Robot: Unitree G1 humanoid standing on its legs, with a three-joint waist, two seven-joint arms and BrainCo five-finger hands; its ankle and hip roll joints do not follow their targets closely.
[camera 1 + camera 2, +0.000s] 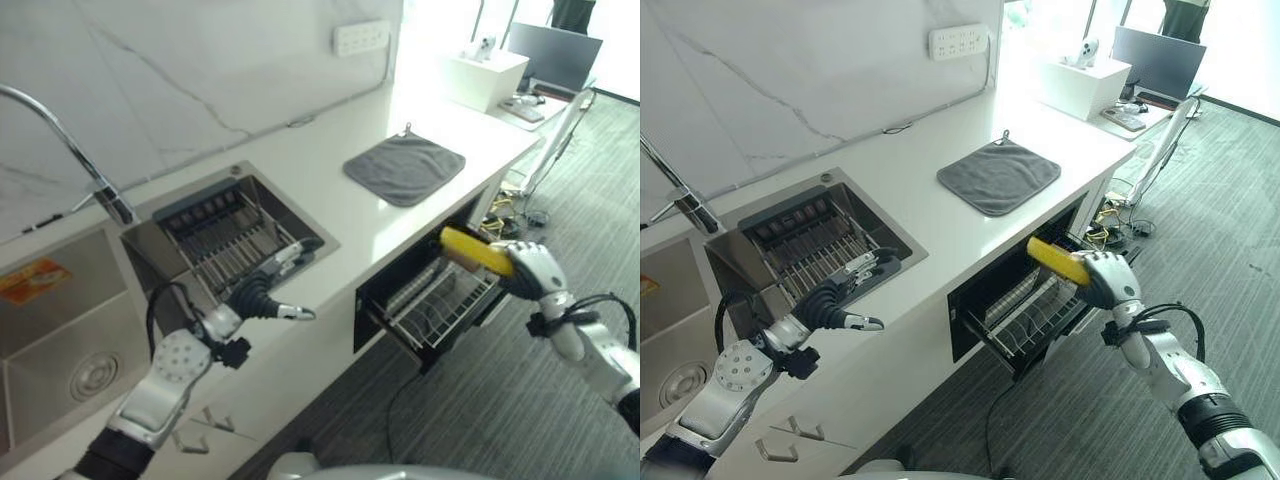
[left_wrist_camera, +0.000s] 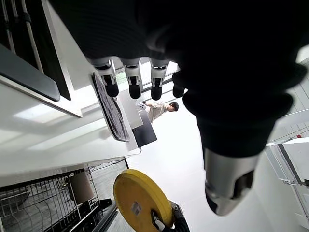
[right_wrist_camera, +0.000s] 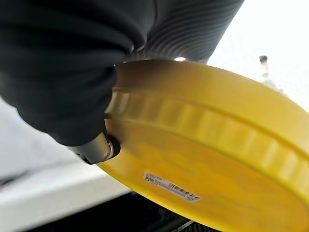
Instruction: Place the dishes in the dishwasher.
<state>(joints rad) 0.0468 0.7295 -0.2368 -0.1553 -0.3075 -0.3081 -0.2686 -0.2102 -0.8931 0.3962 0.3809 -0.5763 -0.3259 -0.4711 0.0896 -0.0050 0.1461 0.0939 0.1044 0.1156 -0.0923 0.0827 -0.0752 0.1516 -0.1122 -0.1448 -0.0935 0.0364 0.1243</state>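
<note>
Left eye view: my right hand [image 1: 530, 270] grips a yellow plate [image 1: 476, 250] just above the open dishwasher rack [image 1: 440, 300]; left hand [image 1: 262, 296], fingers relaxed, idles over the desk [image 1: 330, 215]. I'd tilt the plate upright, then lower it between tines.

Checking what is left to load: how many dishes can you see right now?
2: a yellow plate held in the right hand above the pulled-out dishwasher rack, and a brownish cup in that rack. The sink rack looks bare; hidden dishes are possible.
</note>
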